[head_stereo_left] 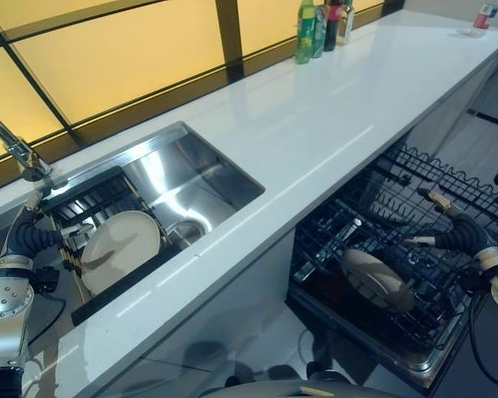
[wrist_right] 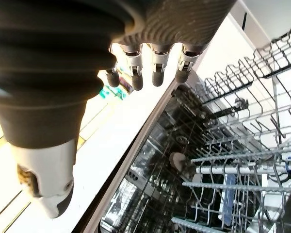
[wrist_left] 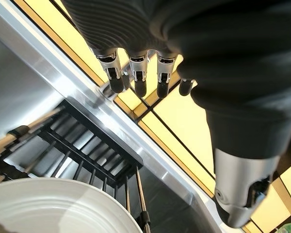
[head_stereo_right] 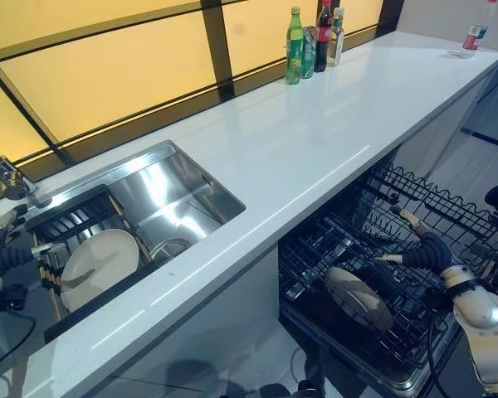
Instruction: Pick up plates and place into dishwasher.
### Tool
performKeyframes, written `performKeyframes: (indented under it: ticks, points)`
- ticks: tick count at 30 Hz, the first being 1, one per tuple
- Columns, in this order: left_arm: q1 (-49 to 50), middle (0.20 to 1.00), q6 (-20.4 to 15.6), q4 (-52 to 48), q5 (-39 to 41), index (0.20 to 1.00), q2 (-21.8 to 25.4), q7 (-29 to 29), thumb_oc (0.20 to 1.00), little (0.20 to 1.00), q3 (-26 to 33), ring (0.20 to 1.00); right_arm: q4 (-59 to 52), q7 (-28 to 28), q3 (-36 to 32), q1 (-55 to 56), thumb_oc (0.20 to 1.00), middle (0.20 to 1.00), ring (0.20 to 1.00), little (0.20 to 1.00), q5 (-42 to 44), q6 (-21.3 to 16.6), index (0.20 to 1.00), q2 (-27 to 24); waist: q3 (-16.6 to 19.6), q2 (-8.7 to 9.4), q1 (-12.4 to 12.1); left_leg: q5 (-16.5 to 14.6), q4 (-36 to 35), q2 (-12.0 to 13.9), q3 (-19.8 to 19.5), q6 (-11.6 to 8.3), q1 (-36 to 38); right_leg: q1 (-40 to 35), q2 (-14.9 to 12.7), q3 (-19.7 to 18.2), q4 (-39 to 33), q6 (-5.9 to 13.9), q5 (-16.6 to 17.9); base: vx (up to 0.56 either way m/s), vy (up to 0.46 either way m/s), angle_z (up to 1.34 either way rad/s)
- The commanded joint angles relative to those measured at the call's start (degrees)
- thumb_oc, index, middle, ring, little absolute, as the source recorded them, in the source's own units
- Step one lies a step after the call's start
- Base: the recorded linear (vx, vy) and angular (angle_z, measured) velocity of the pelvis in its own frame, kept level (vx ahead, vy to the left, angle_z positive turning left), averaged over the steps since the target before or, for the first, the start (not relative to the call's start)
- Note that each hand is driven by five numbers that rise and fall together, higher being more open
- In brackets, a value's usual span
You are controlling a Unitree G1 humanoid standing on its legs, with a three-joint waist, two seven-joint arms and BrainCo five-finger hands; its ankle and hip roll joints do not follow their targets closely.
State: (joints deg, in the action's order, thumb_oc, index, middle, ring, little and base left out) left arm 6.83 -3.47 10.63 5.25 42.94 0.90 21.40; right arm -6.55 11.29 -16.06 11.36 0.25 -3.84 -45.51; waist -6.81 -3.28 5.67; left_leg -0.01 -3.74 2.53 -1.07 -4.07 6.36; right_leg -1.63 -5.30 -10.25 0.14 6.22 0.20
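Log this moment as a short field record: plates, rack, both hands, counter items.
sink plate: white plate leaning in the dark drying rack inside the sink
dishwasher plate: one plate lying tilted in the pulled-out dishwasher rack
left hand: open, empty, beside the sink plate
right hand: open, empty, over the dishwasher rack
counter: bottles at the far end by the window

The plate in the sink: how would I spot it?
Find the steel sink set into the white counter. At its tap end sits a black rack; the cream plate leans there. The other plate lies in the dishwasher.
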Motion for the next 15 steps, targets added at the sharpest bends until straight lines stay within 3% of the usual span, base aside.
performKeyframes:
  ticks: [1,10,15]
  points:
    - [-2.4,1.000,-2.4,1.1,-1.3,1.000,5.1,-1.9,1.000,1.000,-1.5,1.000,-4.7,-5.9,-3.1,-4.0,1.000,1.000,1.000,1.000,4.4,-6.4,1.000,-2.7,-1.0,1.08,0.7,-1.9,5.9,-3.8,-1.0,3.42,-5.5,5.8,0.9,1.5,7.2,0.40,-0.9,0.01,0.107,-0.20]
    - [-8.5,1.000,-1.5,2.0,-3.7,1.000,4.5,-8.9,1.000,1.000,-8.3,1.000,-5.5,-28.0,-2.6,-13.2,1.000,1.000,1.000,1.000,4.8,-15.6,1.000,-1.1,-6.9,-0.47,1.1,-1.6,8.4,-4.9,-0.1,3.96,-12.4,13.1,-0.1,-0.3,8.5,1.28,0.8,-0.10,0.117,-0.16]
    - [-10.1,1.000,0.3,4.8,-6.9,1.000,5.3,-7.5,1.000,1.000,-11.3,1.000,-7.5,-33.7,-3.5,-14.8,1.000,1.000,1.000,1.000,5.4,-20.3,1.000,-0.5,-7.5,-1.10,1.1,-1.6,9.4,-5.6,0.6,4.10,-13.9,14.3,-1.0,-0.4,8.9,1.78,1.1,0.01,0.130,-0.06]
